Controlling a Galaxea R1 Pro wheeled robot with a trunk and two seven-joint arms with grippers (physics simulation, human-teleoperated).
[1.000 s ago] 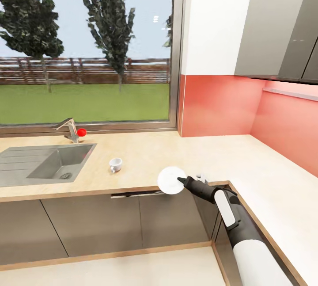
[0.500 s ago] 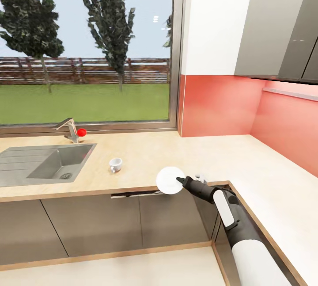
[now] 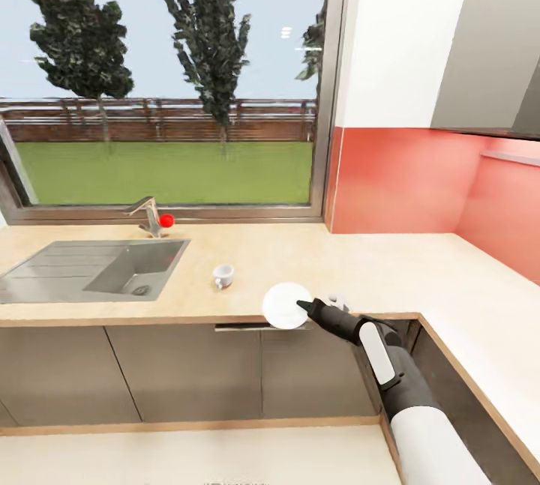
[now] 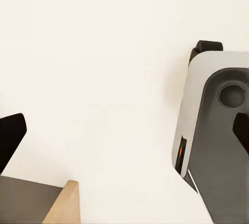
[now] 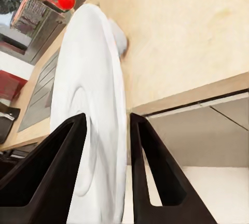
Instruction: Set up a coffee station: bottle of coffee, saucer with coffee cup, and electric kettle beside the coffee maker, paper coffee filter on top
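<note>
Holding the saucer [image 3: 286, 306] by its rim, the right gripper [image 3: 303, 306] hangs at the countertop [image 3: 375, 267] front edge in head view; the cup [image 3: 223, 274] sits well apart near the sink [image 3: 97, 269]. Right wrist view: fingers [image 5: 49, 167] clamped across the saucer [image 5: 91, 109], held on edge. Thin rim grip, so it could slip out, likely off the edge. Left wrist view: left gripper open and empty.

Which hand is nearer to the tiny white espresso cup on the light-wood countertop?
Right. The right hand grips the round white saucer beside the tiny white espresso cup; the left hand faces pale floor, away from the counter.
</note>
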